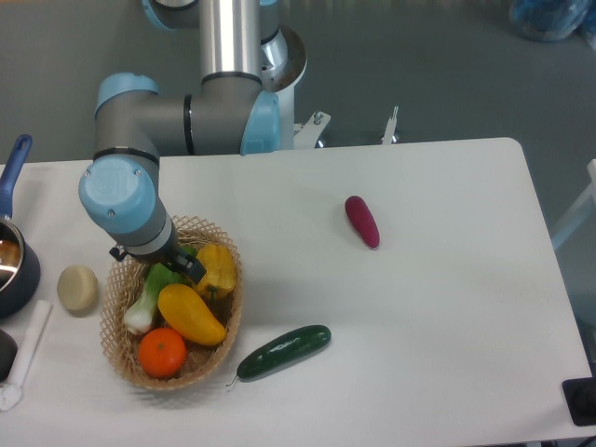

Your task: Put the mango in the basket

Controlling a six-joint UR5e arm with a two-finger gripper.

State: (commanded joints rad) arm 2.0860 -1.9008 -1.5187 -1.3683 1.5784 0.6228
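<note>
The mango (191, 315), a smooth yellow-orange oval, lies inside the tan wicker basket (230, 321) at the front left of the table. My gripper (183, 264) hangs over the back part of the basket, just above and behind the mango and beside a yellow bell pepper (216, 268). The arm's wrist covers most of the gripper. Only a dark part of it shows, so I cannot tell how its jaws stand or whether it touches the mango.
The basket also holds an orange (161, 352) and a green-white leafy vegetable (149, 298). A cucumber (284, 351) lies right of the basket, and a purple vegetable (362, 221) lies further back right. A blue-handled pot (14, 265) and a cream round object (77, 287) are at the left.
</note>
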